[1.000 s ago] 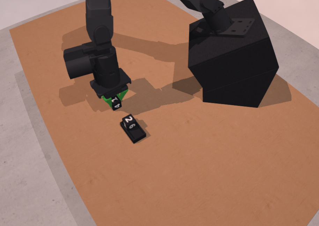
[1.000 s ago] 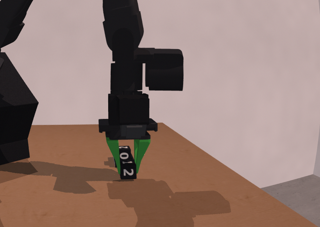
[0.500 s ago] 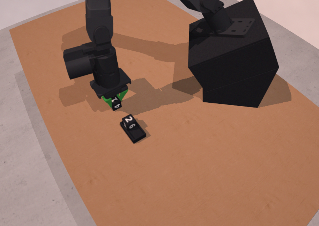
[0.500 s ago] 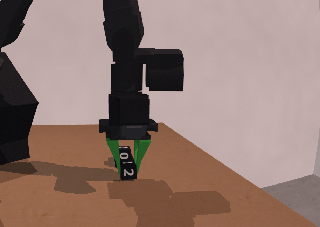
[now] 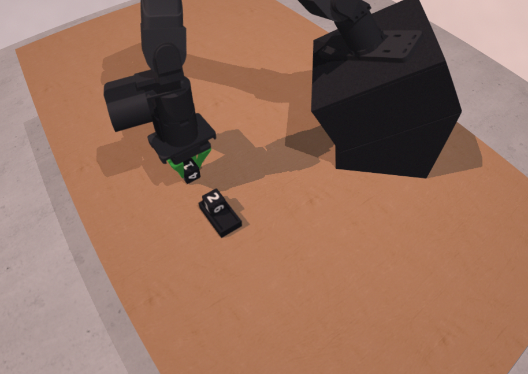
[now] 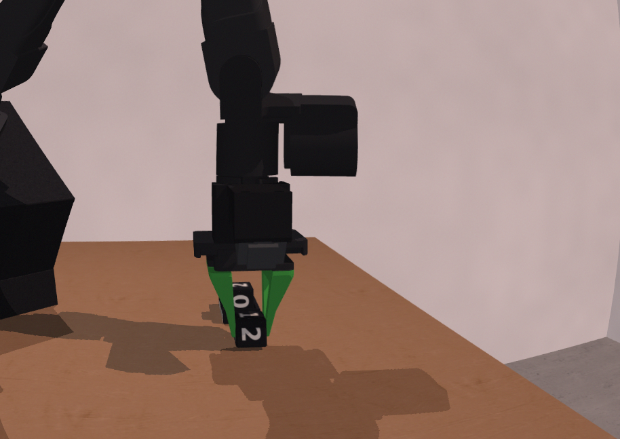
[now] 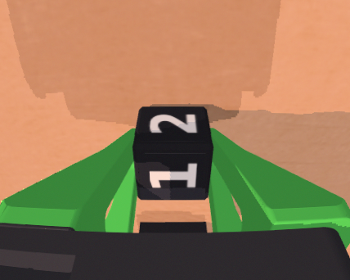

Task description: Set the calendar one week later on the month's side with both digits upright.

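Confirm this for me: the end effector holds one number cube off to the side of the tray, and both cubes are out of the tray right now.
One part is wrong. The end effector does hold one cube beside the tray, but only that cube is out. The other cube, with 2 on top, sits in one end of the tray, leaving the other half free. The top view shows it.

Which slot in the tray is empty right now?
The slot farther from the arm. The tray holds one cube, at its arm-side end; the other cube is clamped in the gripper, outside it.
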### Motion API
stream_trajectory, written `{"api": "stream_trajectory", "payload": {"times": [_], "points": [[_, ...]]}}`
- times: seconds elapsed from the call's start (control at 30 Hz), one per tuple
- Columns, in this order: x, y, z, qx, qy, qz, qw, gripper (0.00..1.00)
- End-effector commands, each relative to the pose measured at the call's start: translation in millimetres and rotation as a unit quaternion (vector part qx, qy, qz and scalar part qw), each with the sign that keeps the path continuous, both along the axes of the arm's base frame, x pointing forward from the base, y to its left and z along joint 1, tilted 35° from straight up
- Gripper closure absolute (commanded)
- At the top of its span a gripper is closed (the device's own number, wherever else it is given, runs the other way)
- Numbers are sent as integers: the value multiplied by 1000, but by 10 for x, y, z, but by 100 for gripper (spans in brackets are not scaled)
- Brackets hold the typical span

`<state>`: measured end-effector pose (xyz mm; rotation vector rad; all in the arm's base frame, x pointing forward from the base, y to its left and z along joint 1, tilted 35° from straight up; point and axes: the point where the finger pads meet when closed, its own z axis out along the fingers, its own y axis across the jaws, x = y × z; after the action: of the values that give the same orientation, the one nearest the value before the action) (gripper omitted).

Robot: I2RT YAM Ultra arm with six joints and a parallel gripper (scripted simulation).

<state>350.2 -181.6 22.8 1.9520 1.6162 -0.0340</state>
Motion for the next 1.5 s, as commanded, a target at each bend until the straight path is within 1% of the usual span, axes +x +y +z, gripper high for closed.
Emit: {"api": "stream_trajectory", "payload": {"times": [0.0,1.47], "points": [[80,30,153,-11,-12,9,1000,74],[51,47,112,-10,-7,10,1000,74]]}}
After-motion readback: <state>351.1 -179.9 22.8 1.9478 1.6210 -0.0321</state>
